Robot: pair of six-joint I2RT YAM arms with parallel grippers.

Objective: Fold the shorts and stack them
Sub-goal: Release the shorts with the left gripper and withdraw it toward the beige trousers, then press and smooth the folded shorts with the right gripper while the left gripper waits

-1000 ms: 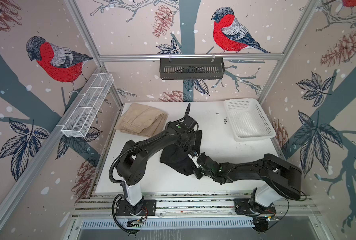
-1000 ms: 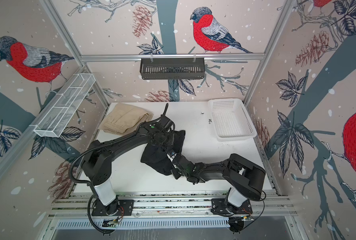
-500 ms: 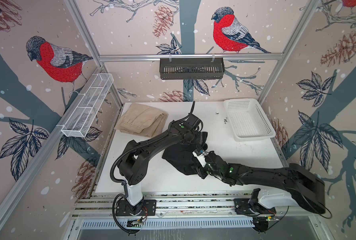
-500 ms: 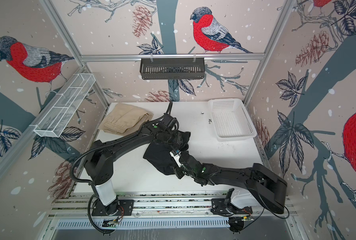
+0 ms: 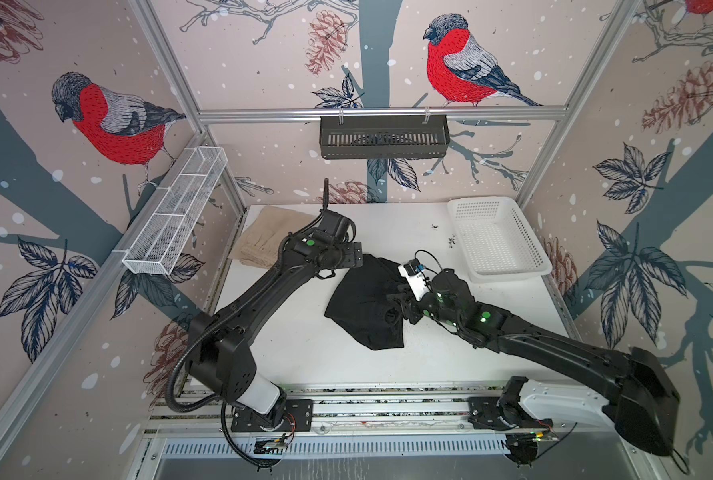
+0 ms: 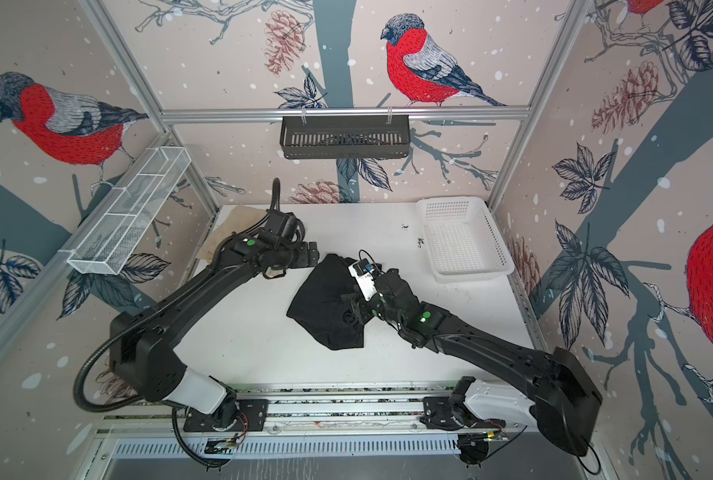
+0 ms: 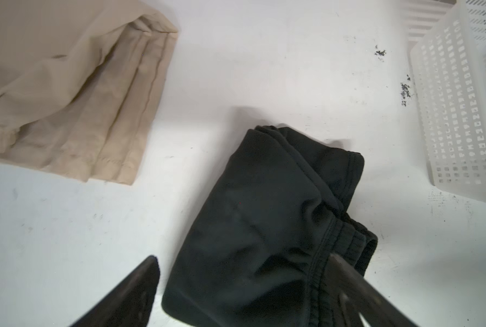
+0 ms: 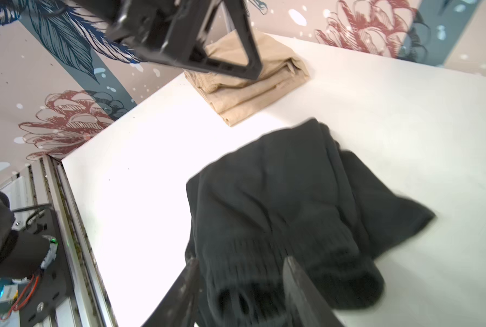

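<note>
The black shorts [image 5: 363, 307] [image 6: 325, 307] lie bunched in a rough fold at the middle of the white table [image 5: 304, 353]. My left gripper [image 5: 352, 259] [image 7: 243, 263] hangs open well above their far-left end [image 7: 264, 212], holding nothing. My right gripper [image 5: 396, 307] [image 8: 241, 266] is raised above their right edge, its jaws partly apart with the gathered waistband [image 8: 278, 198] lying loose below them. The beige shorts [image 5: 263, 241] [image 6: 230, 220] [image 7: 66, 99] [image 8: 250, 85] rest folded at the back left corner, partly hidden by the left arm.
A white perforated basket [image 5: 508, 274] [image 6: 471, 276] [image 7: 462, 113] stands at the back right. Dark specks [image 5: 450, 241] dot the table beside it. A black rack [image 5: 383, 137] hangs on the back wall and a white mesh shelf [image 5: 176, 216] on the left wall.
Both grippers have opened and let go of the black shorts, which now rest on the table. The left gripper has drawn back to the left; the right gripper has lifted well up.
</note>
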